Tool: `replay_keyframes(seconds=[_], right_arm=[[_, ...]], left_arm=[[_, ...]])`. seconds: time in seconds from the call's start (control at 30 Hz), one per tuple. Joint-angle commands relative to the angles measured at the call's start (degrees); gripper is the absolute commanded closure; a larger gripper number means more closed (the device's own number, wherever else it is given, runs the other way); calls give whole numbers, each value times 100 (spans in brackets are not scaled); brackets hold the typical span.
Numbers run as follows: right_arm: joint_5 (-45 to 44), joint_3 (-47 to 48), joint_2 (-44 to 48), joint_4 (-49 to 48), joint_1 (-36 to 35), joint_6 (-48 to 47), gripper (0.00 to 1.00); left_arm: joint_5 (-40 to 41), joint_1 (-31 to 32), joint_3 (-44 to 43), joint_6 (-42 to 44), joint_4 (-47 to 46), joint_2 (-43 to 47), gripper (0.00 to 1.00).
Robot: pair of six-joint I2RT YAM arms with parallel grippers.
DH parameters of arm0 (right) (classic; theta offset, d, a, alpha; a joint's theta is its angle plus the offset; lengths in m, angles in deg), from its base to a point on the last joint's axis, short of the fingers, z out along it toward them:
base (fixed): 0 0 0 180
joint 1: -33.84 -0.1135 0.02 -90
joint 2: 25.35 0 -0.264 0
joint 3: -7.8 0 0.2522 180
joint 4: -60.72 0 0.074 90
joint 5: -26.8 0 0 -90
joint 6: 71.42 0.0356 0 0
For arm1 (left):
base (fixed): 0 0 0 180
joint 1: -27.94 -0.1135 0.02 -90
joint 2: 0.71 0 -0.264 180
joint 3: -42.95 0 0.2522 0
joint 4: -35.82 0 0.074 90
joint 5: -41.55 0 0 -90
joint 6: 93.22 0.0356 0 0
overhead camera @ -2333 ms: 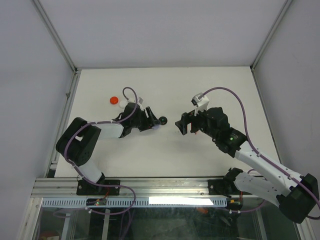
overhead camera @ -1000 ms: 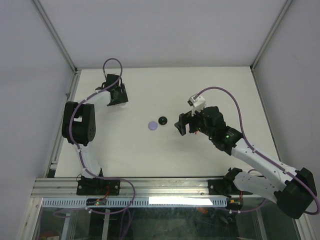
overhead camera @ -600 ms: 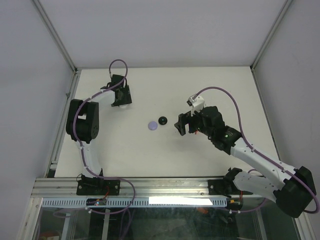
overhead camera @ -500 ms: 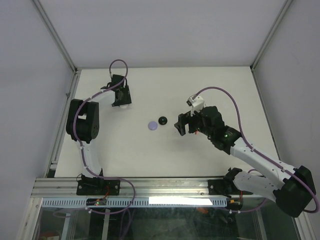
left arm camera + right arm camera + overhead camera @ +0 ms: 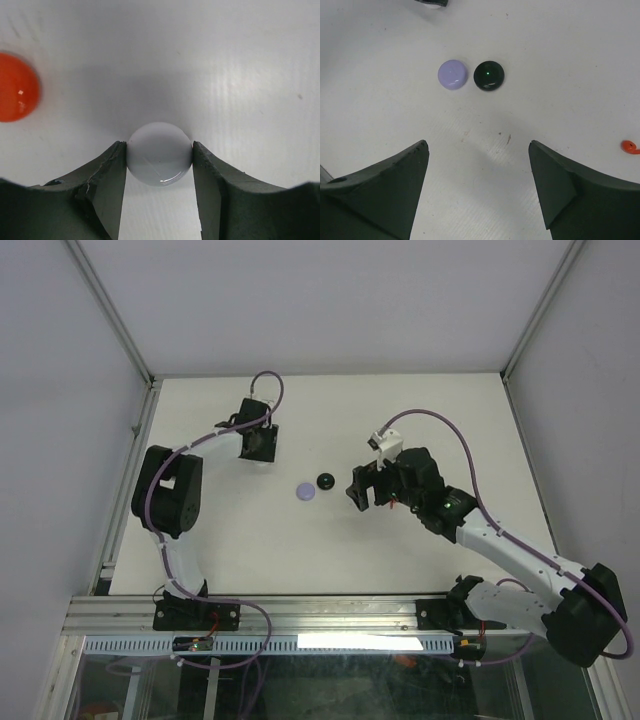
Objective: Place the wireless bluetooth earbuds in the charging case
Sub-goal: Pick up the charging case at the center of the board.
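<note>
The left arm [image 5: 165, 502] and right arm [image 5: 510, 558] pair black joint housings with white link shells, and a purple cable [image 5: 425, 413] loops along each. The right gripper [image 5: 477, 144] has dark grey, wedge-shaped fingers [image 5: 380, 192].

Left tool [image 5: 159, 145] clamped on white disc [image 5: 159, 156] — right tool [image 5: 478, 145] spread wide

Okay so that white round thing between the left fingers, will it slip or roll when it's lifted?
The white dome looks smooth and glossy, with a highlight on it, so probably slippery. The left gripper's fingers meet its curved sides at narrow spots, so it could squirt out or twist. It seems hard-shelled, so likely stiff.
</note>
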Motion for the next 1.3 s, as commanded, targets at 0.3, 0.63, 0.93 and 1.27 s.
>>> replay_keyframes(seconds=[0.3,0.63,0.93,1.27], right_arm=[[1431,1175,-363,687,540,248,16],[1887,2132,-828,1273,564,398,18],[2692,2945,-1442,1438,309,598,22],[2899,3324,-1925,1052,-103,841,26]], left_arm=[[-984,929,1288,2402,-520,2715,59],[-2484,1286,2391,4458,-1196,4637,59],[-3169,1665,2903,6016,-1411,5572,58],[-2803,2386,2845,6828,-1425,5571,59]])
